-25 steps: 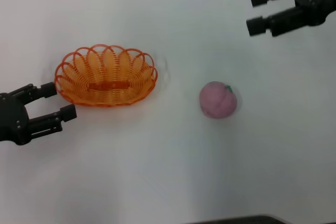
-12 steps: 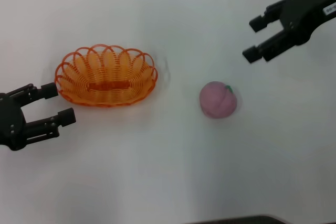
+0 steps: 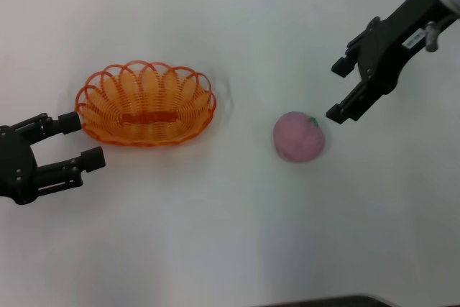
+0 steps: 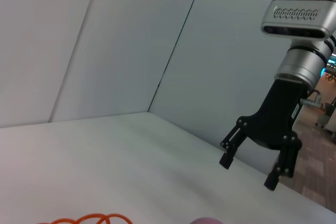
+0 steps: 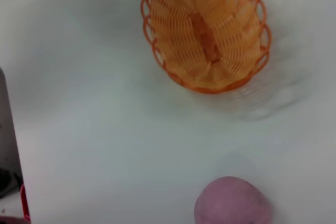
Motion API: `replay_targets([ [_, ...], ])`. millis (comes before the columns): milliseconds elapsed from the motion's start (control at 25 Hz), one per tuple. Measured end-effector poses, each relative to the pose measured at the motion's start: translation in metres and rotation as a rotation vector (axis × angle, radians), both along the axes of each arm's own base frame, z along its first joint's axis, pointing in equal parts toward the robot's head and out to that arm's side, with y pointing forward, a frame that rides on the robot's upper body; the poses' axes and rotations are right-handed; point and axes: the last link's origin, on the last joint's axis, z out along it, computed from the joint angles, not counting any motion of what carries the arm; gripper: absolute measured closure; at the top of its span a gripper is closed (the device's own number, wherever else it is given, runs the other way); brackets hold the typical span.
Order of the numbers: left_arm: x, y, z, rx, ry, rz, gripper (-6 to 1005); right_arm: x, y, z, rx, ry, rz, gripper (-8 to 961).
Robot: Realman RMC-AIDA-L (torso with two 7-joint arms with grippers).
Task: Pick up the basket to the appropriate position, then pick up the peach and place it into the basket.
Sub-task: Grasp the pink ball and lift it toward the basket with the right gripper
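My right end effector (image 3: 340,90) hangs in the upper right of the head frame with its two black fingers spread apart and nothing between them; its lower fingertip sits just beside the upper right edge of the peach (image 3: 298,136) without visibly touching it. The left wrist view shows this same right end effector (image 4: 251,170) raised above the worktop (image 3: 215,235), fingers parted. The pink peach lies right of centre on the white worktop, its green stem mark turned toward the upper right. My left end effector (image 3: 79,140) rests at the left edge of the head frame, also open and empty, its upper finger just beside the lower left rim of the orange basket (image 3: 146,103). The basket stands upright in the left half, well apart from the peach.
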Motion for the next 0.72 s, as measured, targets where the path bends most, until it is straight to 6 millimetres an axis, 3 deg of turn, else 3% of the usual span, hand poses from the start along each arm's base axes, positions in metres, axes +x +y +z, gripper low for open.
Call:
replay_targets([
  [200, 0.0, 0.0, -0.001, -0.003, -0.001, -0.001, 149, -0.004, 0.001, -0.019, -0.026, -0.047, 0.024, 114],
  [720, 0.0, 0.0, -0.003, -0.003, -0.002, 0.005, 150, 0.014, 0.005, -0.076, -0.054, -0.145, 0.089, 120],
])
